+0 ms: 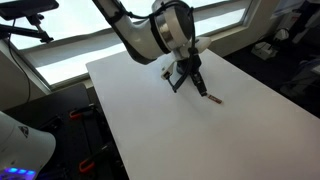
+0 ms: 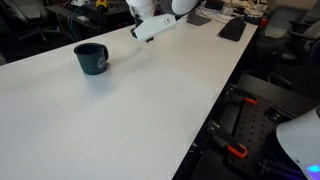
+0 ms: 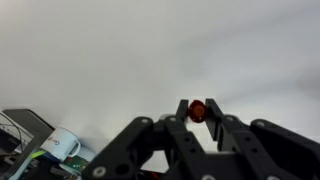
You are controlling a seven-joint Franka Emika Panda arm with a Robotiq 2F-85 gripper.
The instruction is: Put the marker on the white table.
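The marker [image 3: 198,110] shows end-on in the wrist view as a small red round shape pinched between my gripper's [image 3: 199,112] two dark fingertips. In an exterior view the gripper [image 1: 190,80] hangs low over the middle of the white table [image 1: 160,125]. The marker [image 1: 211,97] pokes out of it as a thin dark and reddish stick pointing down toward the table top. I cannot tell whether its end touches the surface. In an exterior view the gripper [image 2: 150,28] is at the far side of the white table [image 2: 130,110], and the marker is too small to make out.
A dark blue-black mug [image 2: 91,58] stands on the table, beside the arm. A keyboard [image 2: 232,29] and other items lie at the far end. Chairs and equipment stand round the table. A white mug and cables [image 3: 60,145] show at the wrist view's lower left.
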